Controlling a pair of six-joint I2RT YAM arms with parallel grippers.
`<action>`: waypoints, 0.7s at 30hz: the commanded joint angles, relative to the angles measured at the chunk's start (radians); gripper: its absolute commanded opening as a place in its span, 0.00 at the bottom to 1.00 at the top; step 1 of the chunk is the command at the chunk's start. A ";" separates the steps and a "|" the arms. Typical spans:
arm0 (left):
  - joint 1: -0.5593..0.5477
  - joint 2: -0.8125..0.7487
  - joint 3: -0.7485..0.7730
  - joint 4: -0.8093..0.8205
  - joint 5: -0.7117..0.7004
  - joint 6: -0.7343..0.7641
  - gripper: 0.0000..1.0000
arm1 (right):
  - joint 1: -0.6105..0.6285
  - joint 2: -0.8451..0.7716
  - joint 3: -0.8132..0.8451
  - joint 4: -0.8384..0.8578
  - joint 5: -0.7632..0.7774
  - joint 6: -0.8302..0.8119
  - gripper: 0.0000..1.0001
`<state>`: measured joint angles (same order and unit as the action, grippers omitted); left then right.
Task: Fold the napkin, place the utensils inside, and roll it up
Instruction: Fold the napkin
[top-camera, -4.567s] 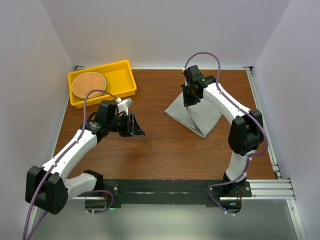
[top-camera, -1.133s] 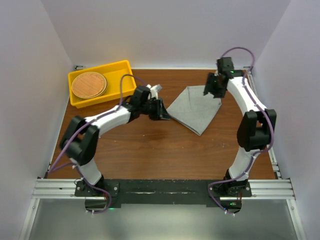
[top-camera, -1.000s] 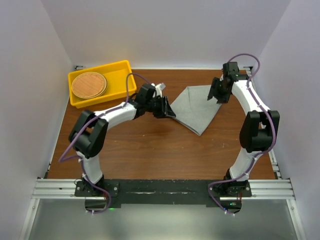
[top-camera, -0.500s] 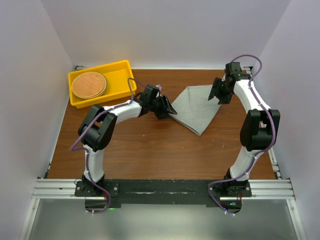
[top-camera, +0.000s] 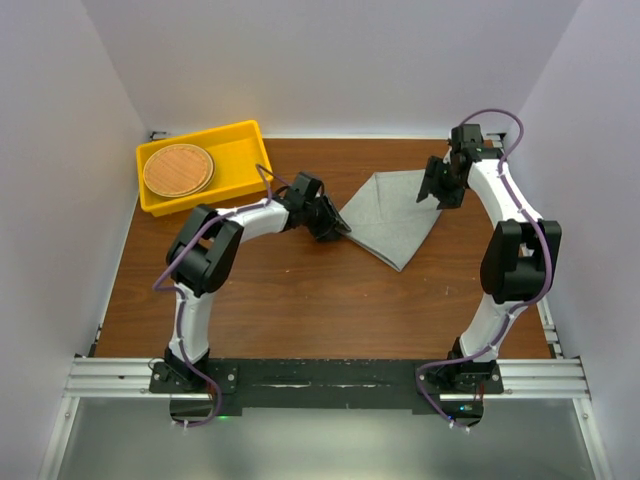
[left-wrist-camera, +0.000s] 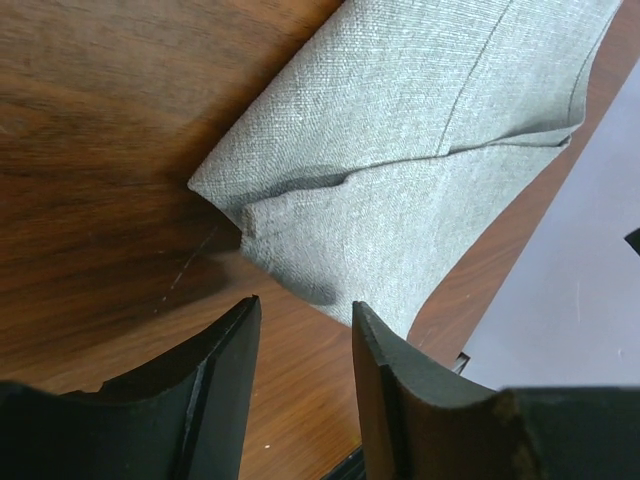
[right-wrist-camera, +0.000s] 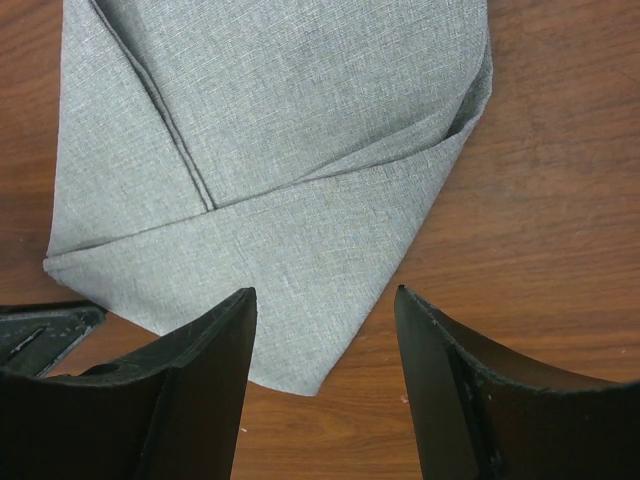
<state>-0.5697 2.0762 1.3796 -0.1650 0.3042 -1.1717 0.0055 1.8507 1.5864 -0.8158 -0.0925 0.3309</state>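
Counter (top-camera: 320, 290), brown wood, bare at the near side where my two arms are bolted.

Left pincer (top-camera: 335, 225): reached out low over the counter to the napkin's left corner. From the left wrist, left pincer (left-wrist-camera: 305, 305) stands with jaws parted, a narrow gap between them and nothing in it. The corner lies just ahead of the tips. Contact: cannot tell.

Napkin (top-camera: 390, 215): grey cloth, right of centre, flat on the wood and folded over itself. Overlapping layers and a stitched hem line show from both wrists (left-wrist-camera: 400, 180) (right-wrist-camera: 290, 150).

Right pincer (top-camera: 437, 190): past the napkin's middle, at its far right corner. From the right wrist, right pincer (right-wrist-camera: 322, 292) hangs above the cloth, jaws wide, gripping nothing.

Far left corner: yellow tray (top-camera: 240, 160), well apart from the napkin, round woven disc (top-camera: 178, 170) lying in it.
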 joint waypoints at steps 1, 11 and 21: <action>0.005 0.009 0.049 -0.001 -0.023 -0.028 0.39 | -0.002 -0.068 0.026 -0.010 -0.003 -0.027 0.61; -0.012 0.013 0.096 0.021 -0.019 0.015 0.08 | -0.002 -0.047 0.040 0.001 -0.016 -0.009 0.61; -0.030 -0.010 0.136 0.068 -0.019 0.125 0.00 | -0.002 0.021 0.056 0.035 -0.073 0.046 0.61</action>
<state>-0.5900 2.1002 1.4818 -0.1604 0.2863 -1.1126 0.0055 1.8492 1.5898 -0.8032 -0.1284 0.3477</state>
